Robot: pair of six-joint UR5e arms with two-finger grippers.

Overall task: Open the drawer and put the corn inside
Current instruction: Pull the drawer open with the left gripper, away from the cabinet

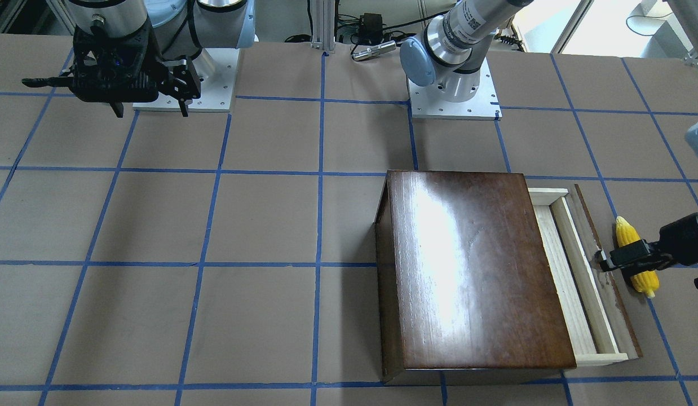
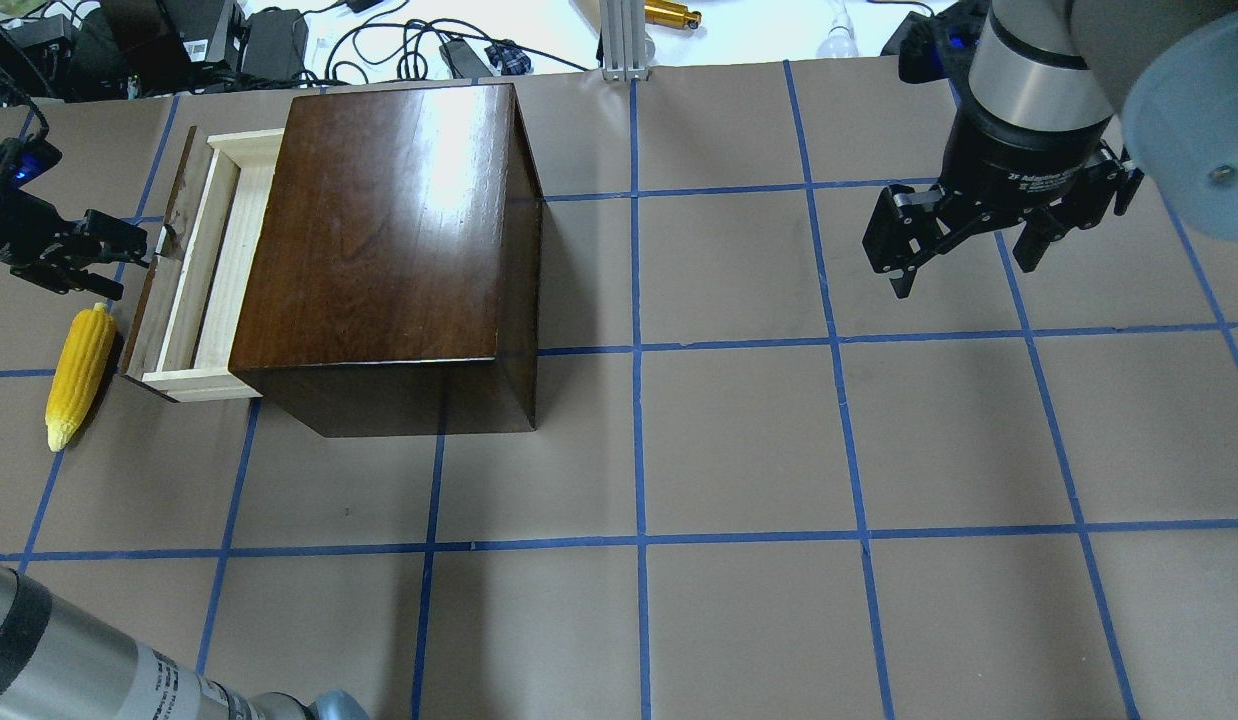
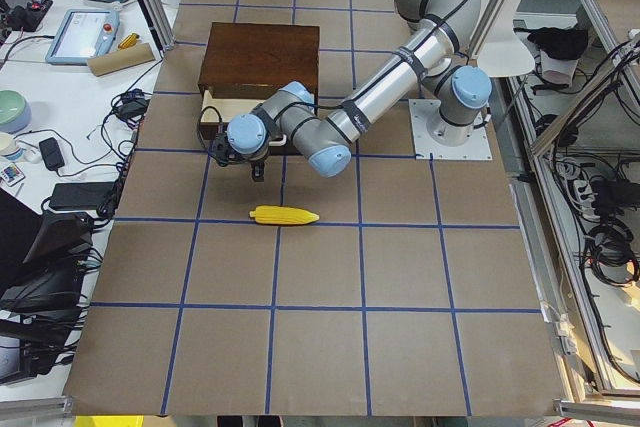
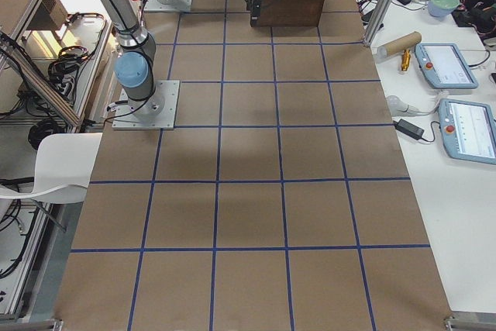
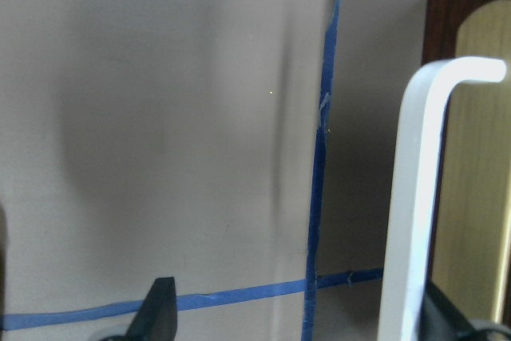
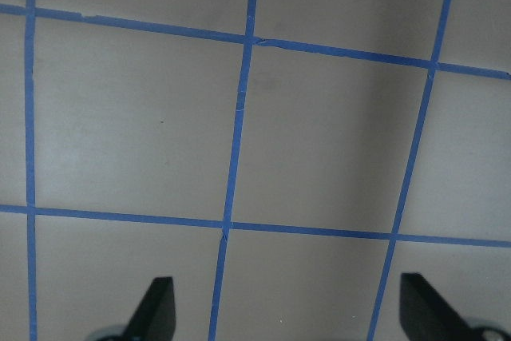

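Although the drawer [image 2: 204,270] is pulled part way out of the brown box [image 2: 379,220], the job is not done. The corn [image 2: 79,370] lies on the table [image 2: 739,450], just beside the drawer's dark front and not inside it. The part of the drawer that shows has nothing in it. The left gripper [image 2: 127,262] sits at the drawer's front with its fingers wide apart, the metal pull [image 5: 415,197] close to one finger, and it grips nothing. The right gripper [image 2: 962,278] hangs far away, wide apart and empty too. I think pulling the drawer further open comes next.
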